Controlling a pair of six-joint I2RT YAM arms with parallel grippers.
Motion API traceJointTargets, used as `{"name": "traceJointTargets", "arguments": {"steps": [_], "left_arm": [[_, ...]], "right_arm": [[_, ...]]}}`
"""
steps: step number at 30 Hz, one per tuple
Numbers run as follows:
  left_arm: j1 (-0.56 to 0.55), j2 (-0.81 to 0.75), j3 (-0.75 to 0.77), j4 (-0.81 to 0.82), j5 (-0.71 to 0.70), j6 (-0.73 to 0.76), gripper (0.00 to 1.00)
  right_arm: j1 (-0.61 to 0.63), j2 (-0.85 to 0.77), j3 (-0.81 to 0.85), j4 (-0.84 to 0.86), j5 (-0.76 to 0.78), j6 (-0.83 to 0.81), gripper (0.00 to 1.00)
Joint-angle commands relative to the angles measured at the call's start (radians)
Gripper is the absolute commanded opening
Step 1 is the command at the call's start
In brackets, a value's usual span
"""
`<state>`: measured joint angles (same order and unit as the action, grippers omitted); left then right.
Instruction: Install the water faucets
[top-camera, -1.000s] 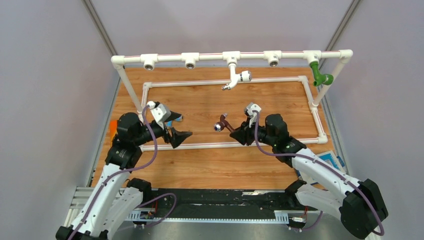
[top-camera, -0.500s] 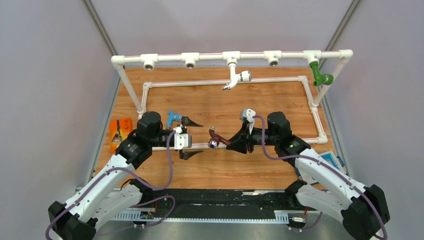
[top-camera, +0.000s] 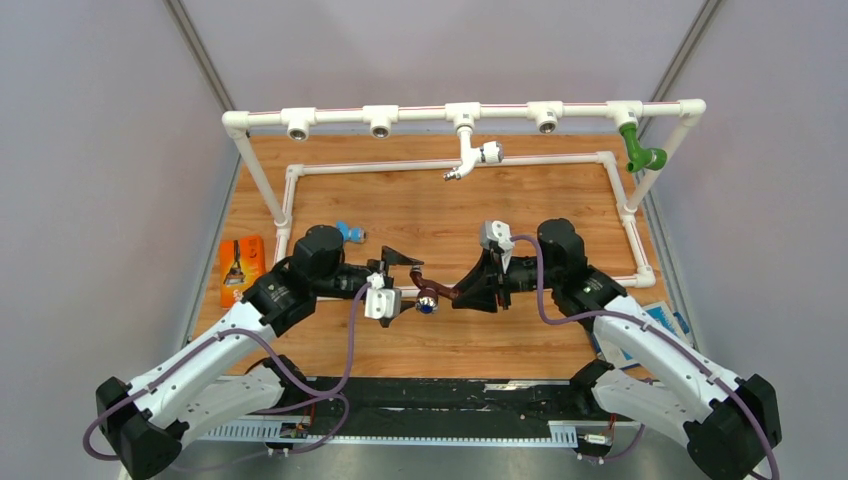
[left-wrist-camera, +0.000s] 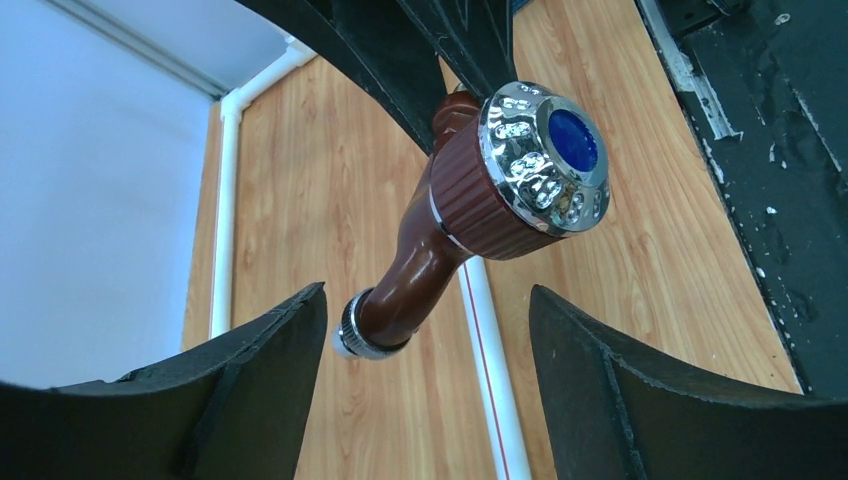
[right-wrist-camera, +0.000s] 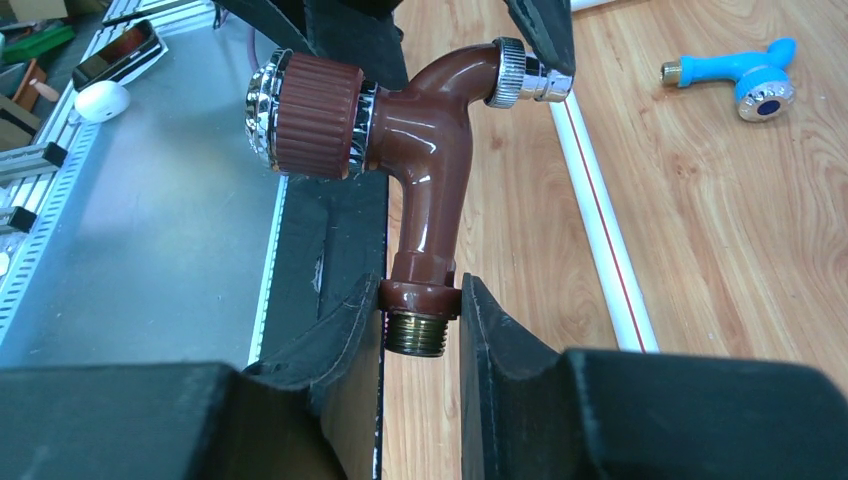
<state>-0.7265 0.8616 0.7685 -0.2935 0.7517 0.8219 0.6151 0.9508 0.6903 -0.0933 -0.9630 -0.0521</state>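
Four faucets: white faucet (top-camera: 468, 155) and green faucet (top-camera: 640, 150) fill two far-edge pipe frame (top-camera: 420, 114) sockets; blue faucet (top-camera: 349, 232) lies toward the left edge. The right claw (right-wrist-camera: 420, 315) clamps the brown faucet (right-wrist-camera: 425, 150) near the front edge; the left claw (left-wrist-camera: 428, 330) gapes at its spout.

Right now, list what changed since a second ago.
The left gripper swung in from the left; its open fingers now flank the spout of the dark brown plastic faucet. The right gripper, still shut on its threaded end, carried it toward the front edge. The light blue faucet on the table and the white faucet and green faucet on the white pipe frame stayed put.
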Motion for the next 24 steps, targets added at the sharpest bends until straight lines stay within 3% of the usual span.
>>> {"name": "traceJointTargets", "arguments": {"steps": [1,7,15,16,18,20,24], "left_arm": [[-0.027,0.020,0.045,0.014,-0.009,0.074,0.79],[-0.044,0.027,0.043,0.016,-0.008,0.079,0.66],[-0.051,0.011,0.022,0.013,-0.046,0.100,0.26],[-0.051,0.008,0.020,0.016,-0.046,0.097,0.14],[-0.051,0.001,0.017,0.022,-0.057,0.082,0.00],[-0.051,-0.009,0.011,0.033,-0.081,0.053,0.00],[-0.051,-0.033,0.008,0.092,-0.224,-0.114,0.00]], "right_arm": [[0.012,0.009,0.055,0.023,-0.075,-0.035,0.00],[0.028,0.045,0.067,0.020,-0.082,-0.038,0.00],[0.035,0.066,0.081,0.018,-0.079,-0.046,0.00],[0.035,0.068,0.081,0.018,-0.076,-0.046,0.00],[0.035,0.066,0.081,0.017,-0.054,-0.048,0.14],[0.035,0.057,0.078,0.014,-0.025,-0.058,0.47],[0.035,0.020,0.098,-0.017,0.098,-0.078,0.91]]}}
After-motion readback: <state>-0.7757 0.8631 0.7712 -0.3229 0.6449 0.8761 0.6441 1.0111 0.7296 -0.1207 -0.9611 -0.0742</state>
